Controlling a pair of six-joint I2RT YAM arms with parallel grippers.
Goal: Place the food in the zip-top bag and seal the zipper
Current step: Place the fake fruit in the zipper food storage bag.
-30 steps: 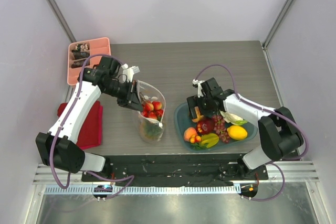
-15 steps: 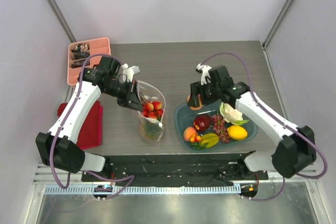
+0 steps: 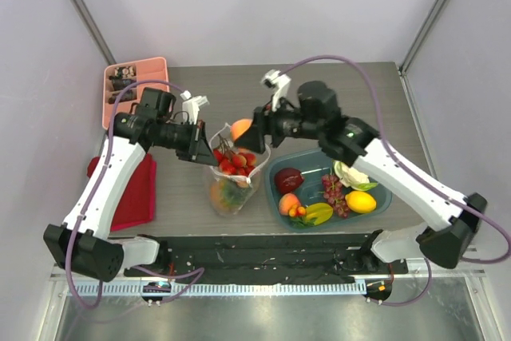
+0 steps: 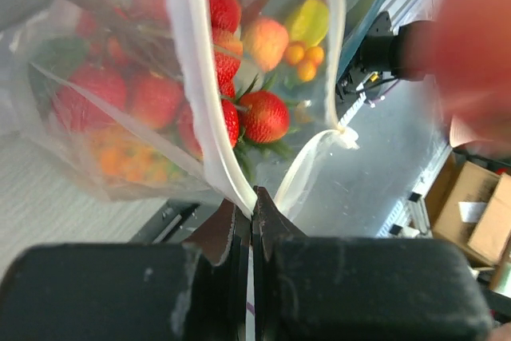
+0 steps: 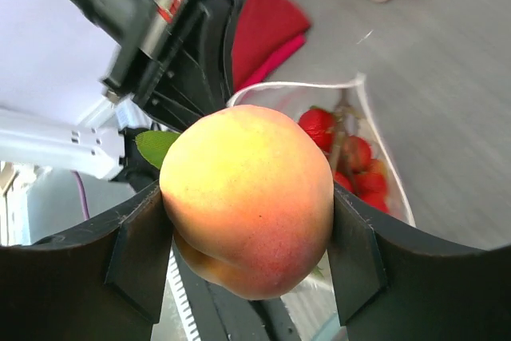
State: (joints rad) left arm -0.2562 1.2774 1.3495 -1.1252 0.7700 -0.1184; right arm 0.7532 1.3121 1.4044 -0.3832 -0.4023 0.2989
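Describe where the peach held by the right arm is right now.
In the top view, the peach sits left of centre, clamped in the right jaws over the far rim of the open zip-top bag, beside the left jaws.

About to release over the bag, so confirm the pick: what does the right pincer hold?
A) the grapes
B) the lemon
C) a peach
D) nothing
C: the right wrist view shows the right pincer clamped on both sides of a round yellow-orange peach by the zip-top bag, while the lemon and grapes lie on the teal plate.
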